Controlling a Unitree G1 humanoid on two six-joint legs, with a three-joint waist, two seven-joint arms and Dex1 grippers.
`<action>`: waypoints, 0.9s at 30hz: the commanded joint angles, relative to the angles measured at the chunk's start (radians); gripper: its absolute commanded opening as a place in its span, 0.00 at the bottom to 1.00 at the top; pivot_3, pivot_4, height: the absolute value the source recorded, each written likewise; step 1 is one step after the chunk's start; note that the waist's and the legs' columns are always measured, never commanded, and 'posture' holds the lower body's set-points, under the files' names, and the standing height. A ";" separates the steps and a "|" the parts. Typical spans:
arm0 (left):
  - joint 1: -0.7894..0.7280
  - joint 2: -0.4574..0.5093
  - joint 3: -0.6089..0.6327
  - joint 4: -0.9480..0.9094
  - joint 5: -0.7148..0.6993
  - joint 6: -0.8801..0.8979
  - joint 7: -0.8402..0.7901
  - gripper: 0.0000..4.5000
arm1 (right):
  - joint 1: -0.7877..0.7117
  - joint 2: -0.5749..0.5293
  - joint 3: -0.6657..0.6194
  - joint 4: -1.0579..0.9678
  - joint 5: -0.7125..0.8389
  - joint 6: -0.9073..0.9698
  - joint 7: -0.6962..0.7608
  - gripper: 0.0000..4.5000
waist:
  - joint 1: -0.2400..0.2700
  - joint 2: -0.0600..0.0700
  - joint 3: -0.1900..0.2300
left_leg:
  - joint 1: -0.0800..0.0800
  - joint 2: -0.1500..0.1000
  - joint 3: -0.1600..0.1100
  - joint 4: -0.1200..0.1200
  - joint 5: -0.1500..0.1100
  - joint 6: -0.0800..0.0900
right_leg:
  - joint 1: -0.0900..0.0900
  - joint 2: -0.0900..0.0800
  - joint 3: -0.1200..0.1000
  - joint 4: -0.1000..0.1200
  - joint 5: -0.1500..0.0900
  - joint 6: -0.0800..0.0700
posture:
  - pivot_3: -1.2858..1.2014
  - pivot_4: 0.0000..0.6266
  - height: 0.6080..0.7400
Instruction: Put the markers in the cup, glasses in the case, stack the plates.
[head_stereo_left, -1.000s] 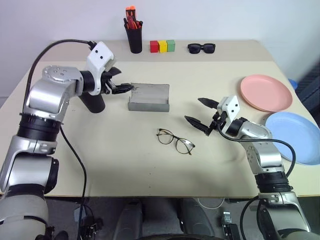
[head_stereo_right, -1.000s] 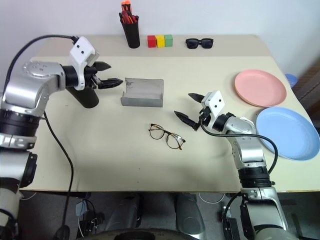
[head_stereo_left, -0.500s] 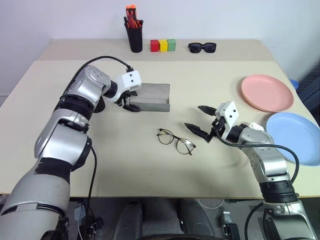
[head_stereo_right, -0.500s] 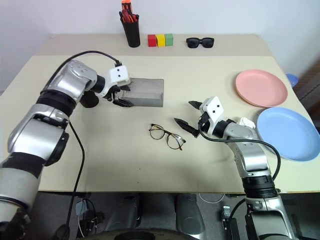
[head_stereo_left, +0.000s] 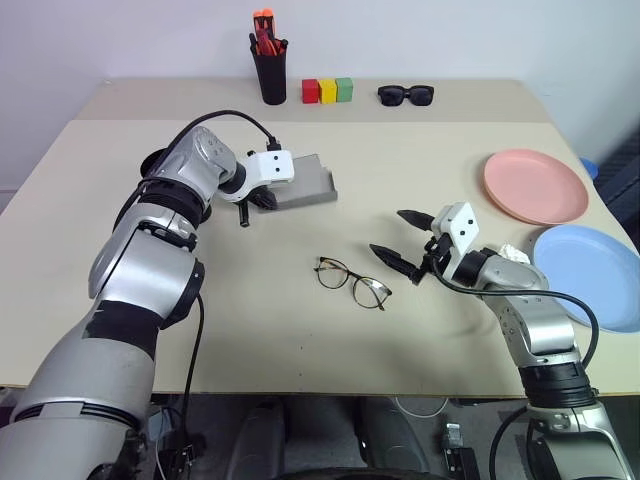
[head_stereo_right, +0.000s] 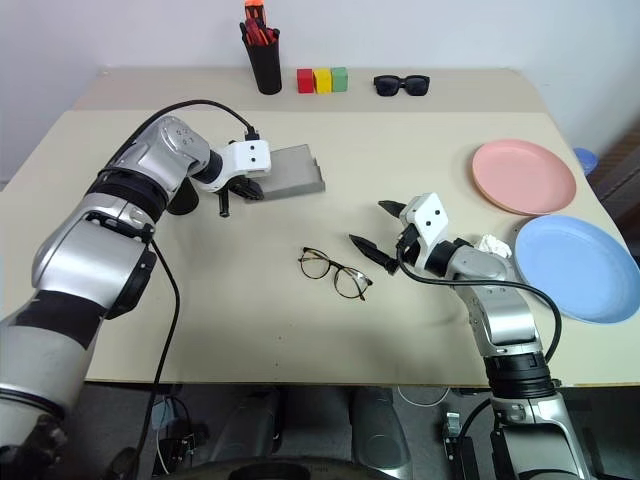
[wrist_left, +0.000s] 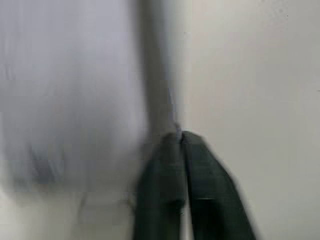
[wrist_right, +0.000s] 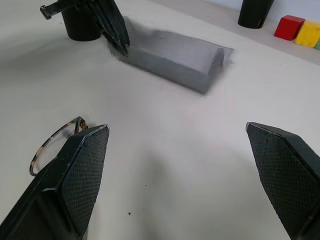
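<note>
Since the eyeglasses have to end up inside it, the case (head_stereo_left: 308, 184) is the item under attention. It lies on the table (head_stereo_left: 430, 140) at about 11 o'clock from the glasses (head_stereo_left: 350, 282), well apart from them. It stands open, its inside showing.

Left gripper (head_stereo_left: 255, 203): fingers pressed together, tips at the case's end on its 9 o'clock side. The right wrist view shows the tips right on that corner. Whether a thin lip of the case is nipped between them cannot be told. Judgement: the arm is there to steady or reposition the case, or to work its lid.

Right gripper (head_stereo_left: 388, 232): fingers spread wide, nothing between them. It hangs above the table at about 1 to 2 o'clock of the glasses and points toward them. Judgement: it waits there to make the pick once the case is ready.

Glasses: flat on the table, lenses side by side, touched by neither gripper.

Cup (wrist_right: 80, 27): upright at 9 o'clock of the case, partly behind the left arm.

Plates: pink plate (head_stereo_left: 535, 185) and blue plate (head_stereo_left: 590, 272) lie side by side at the table's 3 o'clock edge, blue at 5 o'clock of pink, not yet stacked.

Risk, as a guess: the lid falling shut would block the glasses.
</note>
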 joint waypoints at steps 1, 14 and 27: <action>-0.020 0.003 0.045 -0.034 -0.028 -0.022 -0.053 0.03 | 0.002 -0.007 -0.024 -0.053 0.013 -0.023 -0.003 1.00 | 0.000 0.000 0.000 | 0.000 0.000 0.000 0.000 0.000 0.000 | 0.000 0.000 0.000 0.000 0.000 0.000 | 0.52 0.24 1.00; 0.279 0.170 0.110 -0.775 -0.201 0.332 -0.434 0.03 | 0.052 -0.037 -0.072 -0.062 0.011 -0.044 -0.016 1.00 | -0.013 0.000 0.001 | 0.000 0.001 0.000 0.000 0.000 0.000 | 0.000 0.000 0.000 0.001 0.000 0.000 | 0.52 0.24 1.00; 0.511 0.359 0.114 -1.294 -0.332 0.657 -0.402 0.03 | 0.087 -0.035 -0.080 -0.049 0.013 -0.074 -0.019 1.00 | -0.016 0.001 0.001 | 0.001 0.001 0.000 0.001 0.000 0.000 | 0.001 0.000 0.000 0.003 0.000 0.000 | 0.52 0.24 1.00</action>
